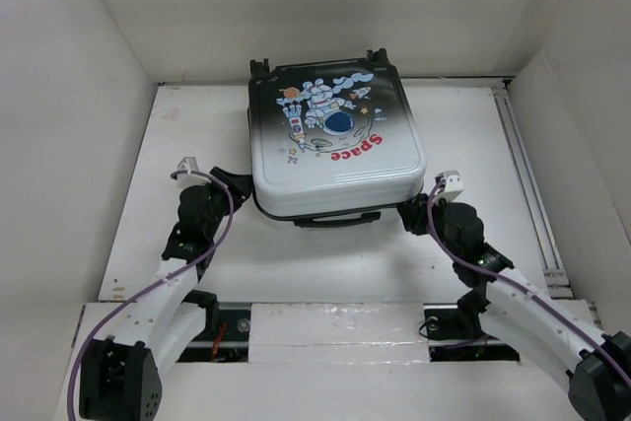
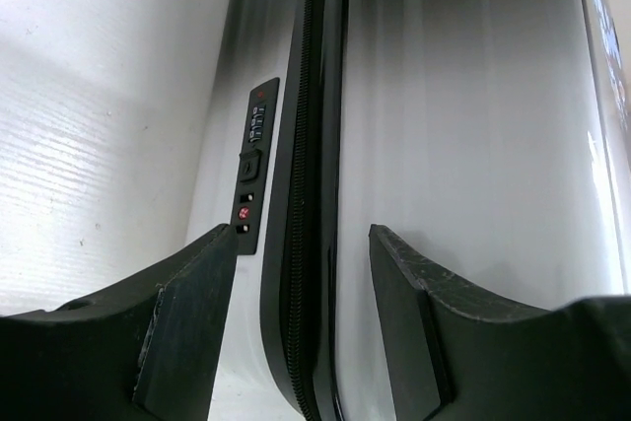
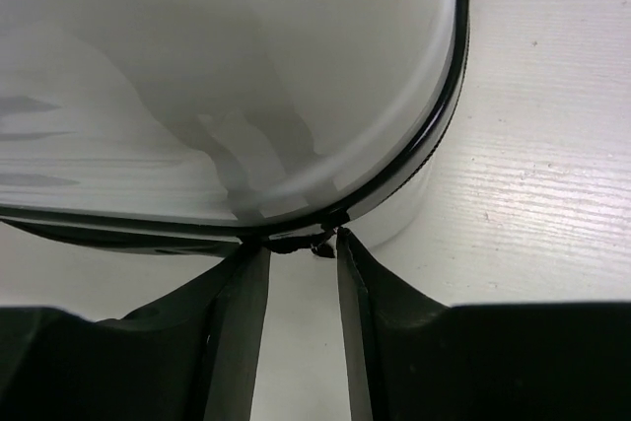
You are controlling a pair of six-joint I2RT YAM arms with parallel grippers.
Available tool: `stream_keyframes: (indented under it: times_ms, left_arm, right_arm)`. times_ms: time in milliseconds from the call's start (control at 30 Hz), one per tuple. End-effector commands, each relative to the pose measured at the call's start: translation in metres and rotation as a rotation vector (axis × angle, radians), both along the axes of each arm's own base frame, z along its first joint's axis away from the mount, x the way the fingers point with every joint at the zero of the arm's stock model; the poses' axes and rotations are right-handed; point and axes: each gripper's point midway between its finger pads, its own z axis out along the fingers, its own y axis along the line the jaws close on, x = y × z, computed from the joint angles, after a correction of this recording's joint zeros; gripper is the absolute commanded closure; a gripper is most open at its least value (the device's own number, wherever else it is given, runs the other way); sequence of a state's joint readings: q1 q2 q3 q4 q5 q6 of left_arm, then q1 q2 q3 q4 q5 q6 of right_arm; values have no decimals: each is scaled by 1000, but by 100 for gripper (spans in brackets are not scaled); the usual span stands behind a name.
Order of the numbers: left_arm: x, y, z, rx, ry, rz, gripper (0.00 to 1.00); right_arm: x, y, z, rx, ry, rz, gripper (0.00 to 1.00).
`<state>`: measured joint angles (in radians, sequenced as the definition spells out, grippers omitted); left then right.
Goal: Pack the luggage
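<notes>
The luggage (image 1: 335, 135) lies flat and closed on the table, astronaut and red "Space" print facing up. My left gripper (image 1: 237, 184) is at its near-left corner; in the left wrist view the jaws (image 2: 301, 239) stand open astride the black zipper seam (image 2: 306, 145), one finger on each shell half (image 2: 473, 96), holding nothing. My right gripper (image 1: 412, 212) is at the near-right corner. In the right wrist view its fingers (image 3: 296, 248) stand narrowly apart with the small black zipper pull (image 3: 301, 242) between their tips, against the white shell (image 3: 227, 76).
A combination lock (image 2: 253, 160) sits on the side wall beside the zipper. The black carry handle (image 1: 330, 219) juts from the near edge between my arms. White walls enclose the table (image 1: 168, 244) at left, right and back.
</notes>
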<state>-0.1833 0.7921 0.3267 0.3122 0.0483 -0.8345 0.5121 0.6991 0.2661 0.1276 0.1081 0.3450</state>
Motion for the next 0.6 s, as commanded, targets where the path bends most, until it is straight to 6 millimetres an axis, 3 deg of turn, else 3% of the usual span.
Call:
stream_keyframes:
  times_ms: [0, 67, 167, 267, 333, 433, 467, 533, 567]
  left_arm:
    - [0, -8, 3, -1, -31, -46, 49]
    - [0, -10, 3, -4, -31, -55, 50]
    - [-1, -10, 6, -5, -40, -55, 50]
    - [-2, -11, 6, -8, -38, -63, 52]
    - [-4, -15, 6, -11, -37, -83, 55]
    - [-8, -19, -5, -24, -16, -102, 56]
    - [-6, -21, 1, -30, -41, -111, 58]
    - [-11, -25, -11, -47, -17, -132, 59]
    - [-11, -27, -8, -66, -34, -139, 61]
  right_arm:
    - [17, -9, 29, 85, -102, -109, 62]
    - [20, -13, 16, 59, -73, -133, 66]
    - [23, -11, 20, 54, -81, -131, 72]
    - [25, -8, 23, 63, -92, -122, 85]
    - [25, -8, 23, 63, -92, -122, 100]
    - [22, -7, 21, 60, -94, -120, 100]
    - [17, 0, 16, 56, -85, -94, 100]
    - [11, 10, 20, 74, -88, -55, 100]
    - [8, 17, 20, 93, -80, -37, 100]
